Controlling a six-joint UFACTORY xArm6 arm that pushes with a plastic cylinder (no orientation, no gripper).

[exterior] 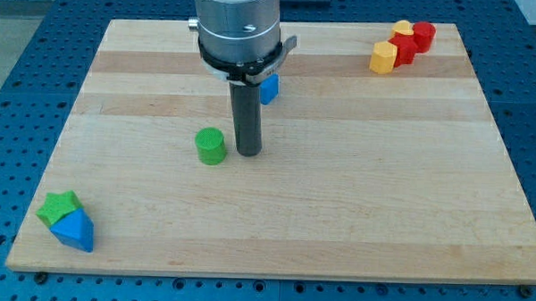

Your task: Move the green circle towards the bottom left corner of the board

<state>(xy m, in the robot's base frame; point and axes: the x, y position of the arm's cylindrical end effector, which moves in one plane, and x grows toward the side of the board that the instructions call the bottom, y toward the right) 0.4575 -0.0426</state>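
Surface: a pale wooden board (337, 215) lies on a blue perforated bench; the single camera view takes in the whole board.
Landmark: the green circle (211, 147), a short upright cylinder, sits left of the board's centre, well apart from the bottom left corner.
My tip (248, 153): just beside the green circle on the view's right, at about the same level; whether they touch I cannot tell.
End effector: a plain dark rod with no jaws, so it holds nothing and can only push.
Blue block (269, 88): above and to the right of the green circle, partly hidden behind the rod.
Corner pair: a green block (58, 207) and a blue block (75, 230), touching, far below and left of the green circle.
Far group: two yellow blocks (384, 57) and two red blocks (415, 38), well away to the upper right.
Doing the step well: I judge the tip should shift to the circle's upper-right side, then push down-left through its centre so it does not slip off sideways, stopping short of the corner pair.
Writing: none legible.
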